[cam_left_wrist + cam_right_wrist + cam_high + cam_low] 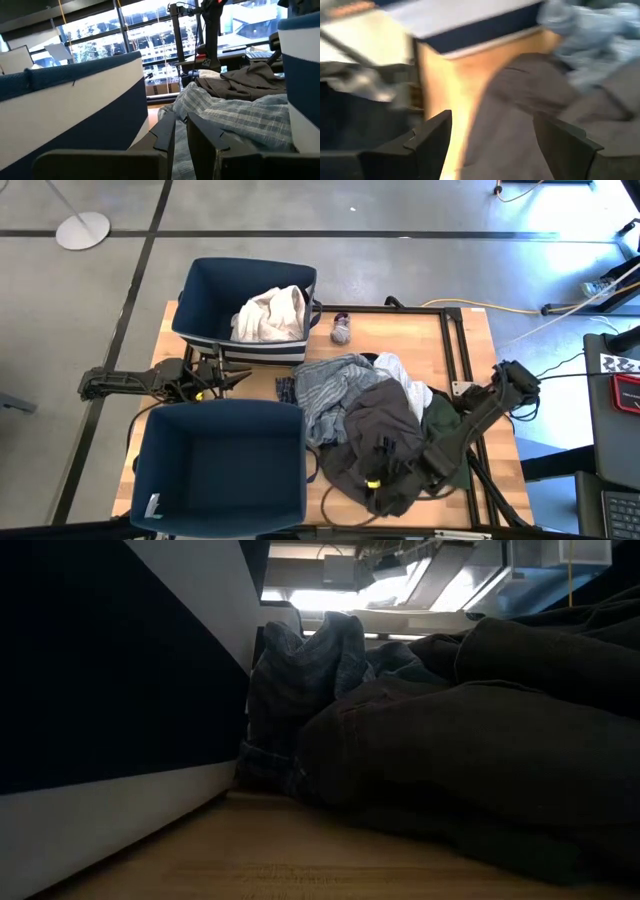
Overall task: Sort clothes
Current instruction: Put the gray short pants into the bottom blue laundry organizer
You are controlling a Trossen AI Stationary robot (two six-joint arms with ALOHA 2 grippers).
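Heap of clothes [375,420] at the table's [400,335] centre and toward four o'clock, seen from above. Grey-blue striped garment [335,385] on the heap's nine o'clock side, its edge just beside the near bin [220,465]; dark grey garment [385,435] spread over the six o'clock part; white piece [395,370] peeking out at twelve o'clock; dark green cloth [440,410] at three o'clock, partly under the right arm; a scrap of blue plaid [285,388] at the nine o'clock fringe. Small sock [342,330] alone toward twelve o'clock, apart from the heap, just beside the far bin [250,290]. Cream garment [270,315] lying inside that far bin. Near bin at seven o'clock, holding no clothes in view.

Left gripper [240,380] at nine o'clock, in the gap between the two bins, pointing toward the striped garment; fingers [167,132] nearly together in the left wrist view, nothing between them. Right gripper [385,465] at five o'clock, low over the dark grey garment; fingers [432,135] spread wide in the right wrist view, grey cloth [520,130] and bare wood between them, nothing clamped.
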